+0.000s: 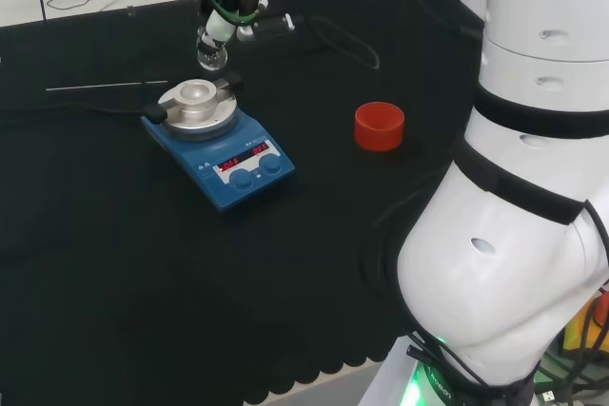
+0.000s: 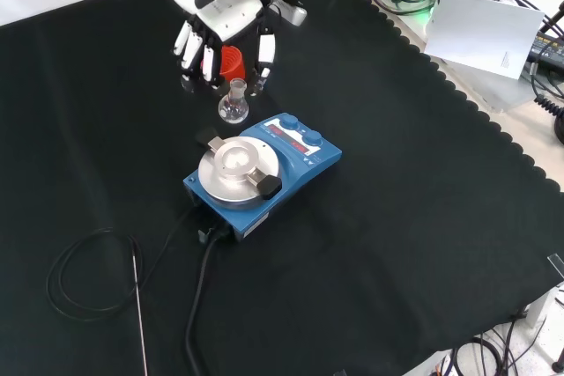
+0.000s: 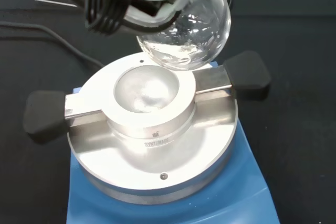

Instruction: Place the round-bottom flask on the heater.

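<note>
While one flask [image 2: 233, 105] hangs, one heater [image 2: 262, 173] waits.

a lab: a blue hotplate stirrer [image 2: 264, 169] with a metal heating block, a glass round-bottom flask [image 2: 233, 105], black-clothed tabletop [image 2: 423, 217], cables at 12 o'clock.

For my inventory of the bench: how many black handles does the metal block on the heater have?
2. One black handle and the other black handle stick out from opposite sides of the metal block on the blue heater. No further ones are visible.
</note>
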Robot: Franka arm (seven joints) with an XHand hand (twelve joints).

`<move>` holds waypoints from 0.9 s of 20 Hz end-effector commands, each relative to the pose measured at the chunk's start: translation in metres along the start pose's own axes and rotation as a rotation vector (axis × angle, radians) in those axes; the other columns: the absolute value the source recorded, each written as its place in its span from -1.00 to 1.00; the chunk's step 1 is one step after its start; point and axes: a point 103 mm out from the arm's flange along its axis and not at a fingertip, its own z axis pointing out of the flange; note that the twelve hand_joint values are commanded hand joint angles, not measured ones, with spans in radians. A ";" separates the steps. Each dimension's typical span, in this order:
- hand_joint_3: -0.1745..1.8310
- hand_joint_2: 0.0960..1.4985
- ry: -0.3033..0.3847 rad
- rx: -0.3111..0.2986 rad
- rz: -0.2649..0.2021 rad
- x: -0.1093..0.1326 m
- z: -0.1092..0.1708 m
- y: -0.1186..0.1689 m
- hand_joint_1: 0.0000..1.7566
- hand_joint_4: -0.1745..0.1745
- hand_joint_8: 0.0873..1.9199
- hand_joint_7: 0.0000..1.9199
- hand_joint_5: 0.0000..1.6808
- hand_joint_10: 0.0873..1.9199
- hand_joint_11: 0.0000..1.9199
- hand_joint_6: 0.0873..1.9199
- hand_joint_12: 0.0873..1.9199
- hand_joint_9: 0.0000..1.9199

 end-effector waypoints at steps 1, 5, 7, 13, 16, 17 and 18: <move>-0.11 -0.18 0.003 0.015 -0.011 0.004 0.006 0.008 0.28 0.50 -0.34 -0.48 0.40 -0.50 -0.38 -0.14 0.27 -0.17; -0.10 -0.18 0.004 0.023 -0.019 0.007 0.010 0.011 0.28 0.49 -0.33 -0.48 0.40 -0.50 -0.38 -0.14 0.28 -0.17; -0.10 -0.18 0.006 0.028 -0.024 0.009 0.013 0.013 0.28 0.49 -0.33 -0.48 0.40 -0.50 -0.38 -0.14 0.28 -0.17; -0.10 -0.18 0.009 0.042 -0.038 0.014 0.021 0.017 0.28 0.48 -0.33 -0.48 0.40 -0.50 -0.38 -0.13 0.28 -0.17; -0.10 -0.19 0.008 0.047 -0.047 0.018 0.025 0.019 0.28 0.48 -0.33 -0.48 0.40 -0.50 -0.38 -0.13 0.28 -0.17; -0.10 -0.19 0.008 0.049 -0.049 0.019 0.026 0.020 0.28 0.48 -0.33 -0.48 0.40 -0.50 -0.38 -0.13 0.28 -0.17; -0.10 -0.19 0.007 0.051 -0.051 0.020 0.027 0.021 0.28 0.48 -0.33 -0.48 0.40 -0.50 -0.38 -0.13 0.28 -0.17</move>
